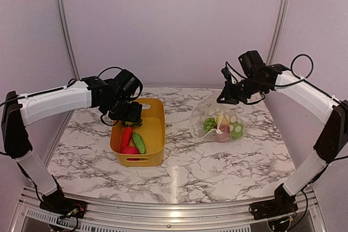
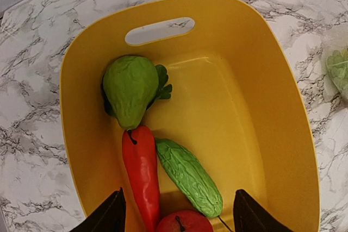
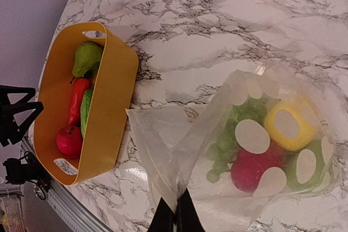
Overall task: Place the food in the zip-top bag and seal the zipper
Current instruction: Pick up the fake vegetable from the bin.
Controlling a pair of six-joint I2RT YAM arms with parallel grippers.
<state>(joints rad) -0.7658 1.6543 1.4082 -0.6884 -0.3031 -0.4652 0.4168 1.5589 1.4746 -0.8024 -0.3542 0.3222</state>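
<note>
Top view, left pincer (image 1: 126, 113): my left arm reaches over the far end of the yellow plastic bin (image 1: 156, 134), and the pincer points down into it.
Top view, right pincer (image 1: 225, 99): it is raised above the white marble-pattern table (image 1: 217, 161), at the top edge of the clear soft zip-top bag (image 1: 220, 126) with white round dots. The bag rests on the table to the right of the bin, apart from it.
Top view, food in bin: a red toy chili pepper, a bumpy green toy cucumber (image 1: 139, 142) and a red toy apple (image 1: 129, 150) lie close together at the left side.
Left wrist view, fingers (image 2: 109, 215): my two black fingers stand apart with nothing between them (so this pincer is open and holds nothing), above the chili pepper, the cucumber and the apple.
Left wrist view, green pear-shaped toy fruit (image 2: 129, 88): it lies at the handle end of the bin, its narrow end touching the stem end of the chili pepper.
Right wrist view, grip: my fingers are closed together on a thin fold of the bag's plastic, and the plastic is lifted there.
Right wrist view, food in bag: green toy grapes (image 3: 228, 139), a yellow toy lemon (image 3: 291, 129), a round red fruit (image 3: 253, 169) and a green round fruit (image 3: 312, 169) lie together at the low end.
Right wrist view, zipper: I cannot make out the strip, so I cannot tell if it is sealed.
</note>
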